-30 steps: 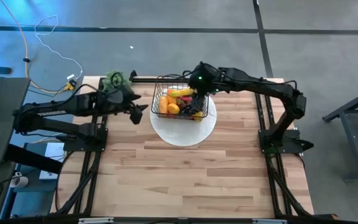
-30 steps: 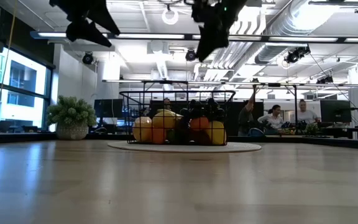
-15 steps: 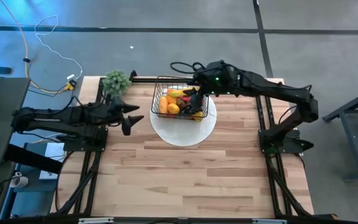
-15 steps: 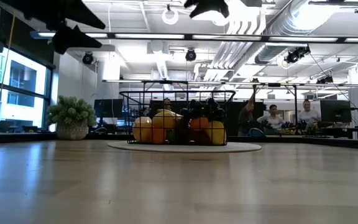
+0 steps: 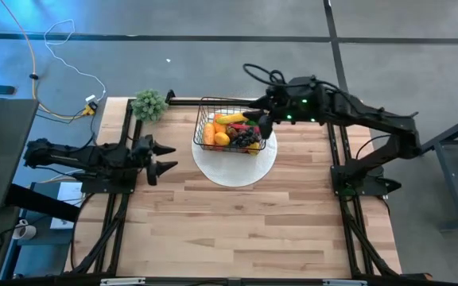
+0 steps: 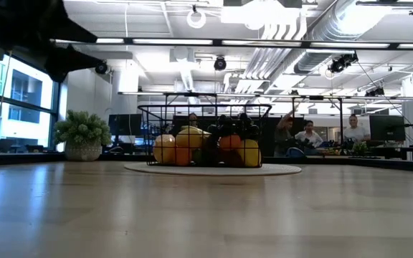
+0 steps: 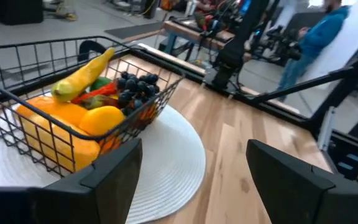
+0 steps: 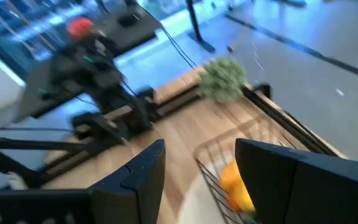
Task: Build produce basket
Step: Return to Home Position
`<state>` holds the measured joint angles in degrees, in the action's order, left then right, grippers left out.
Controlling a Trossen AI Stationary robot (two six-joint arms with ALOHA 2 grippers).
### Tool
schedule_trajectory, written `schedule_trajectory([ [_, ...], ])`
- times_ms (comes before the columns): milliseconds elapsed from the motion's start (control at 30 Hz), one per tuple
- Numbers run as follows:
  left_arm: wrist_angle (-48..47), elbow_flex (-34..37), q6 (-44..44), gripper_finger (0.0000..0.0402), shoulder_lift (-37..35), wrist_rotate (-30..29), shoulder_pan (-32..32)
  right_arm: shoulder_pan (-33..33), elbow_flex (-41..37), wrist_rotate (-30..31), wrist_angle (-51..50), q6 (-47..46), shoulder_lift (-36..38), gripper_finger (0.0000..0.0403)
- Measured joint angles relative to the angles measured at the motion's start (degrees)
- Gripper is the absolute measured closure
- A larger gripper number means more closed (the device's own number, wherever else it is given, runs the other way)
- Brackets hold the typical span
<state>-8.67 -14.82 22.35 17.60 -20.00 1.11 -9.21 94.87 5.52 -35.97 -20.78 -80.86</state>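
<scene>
- My left gripper (image 5: 170, 156) hung empty with its fingers apart, over the table's (image 5: 237, 230) left side.
- My right gripper (image 5: 262, 125) hovered with its fingers spread at the basket's (image 5: 210, 112) right rim.
- The produce (image 5: 227, 132) filled the basket, which stood on the white plate (image 5: 237, 171).

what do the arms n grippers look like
Both arms are dark, slim jointed tubes. The left gripper ends in two pointed black fingers. The right gripper has two broad dark fingers; its arm carries small green lights and a looped black cable.
</scene>
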Motion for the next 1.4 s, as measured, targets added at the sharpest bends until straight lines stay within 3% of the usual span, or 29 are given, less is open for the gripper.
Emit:
schedule_trajectory([
  [400, 0.29, 9.81, -1.91, 0.0122, -17.61, 4.56, 0.89, 0.70, -0.02, 1.47, 1.37, 1.74, 9.26, 0.0226],
  [633, 8.49, 13.29, -5.47, 0.0122, -16.31, 6.91, -0.73, 3.24, -0.02, 10.00, -5.41, 2.75, 17.10, 0.0226],
  [900, 8.70, 13.32, -9.09, 0.0122, -16.28, 13.74, -2.32, 9.75, -0.11, 23.60, -13.71, 5.78, 19.91, 0.0226],
  [1133, 8.52, 13.32, -8.59, 0.0122, -16.28, 13.94, -2.26, 11.98, -0.46, 24.72, -22.02, 4.09, 21.46, 0.0226],
  [1233, 8.52, 13.32, -8.56, 0.0122, -16.28, 13.75, -2.26, 12.28, -6.12, 24.73, -19.19, 4.94, 25.51, 0.0226],
  [1400, 8.50, 13.32, -8.55, 0.0122, -16.28, 13.57, -2.26, 12.28, -25.28, 22.00, -4.20, 6.78, 37.29, 0.0226],
])
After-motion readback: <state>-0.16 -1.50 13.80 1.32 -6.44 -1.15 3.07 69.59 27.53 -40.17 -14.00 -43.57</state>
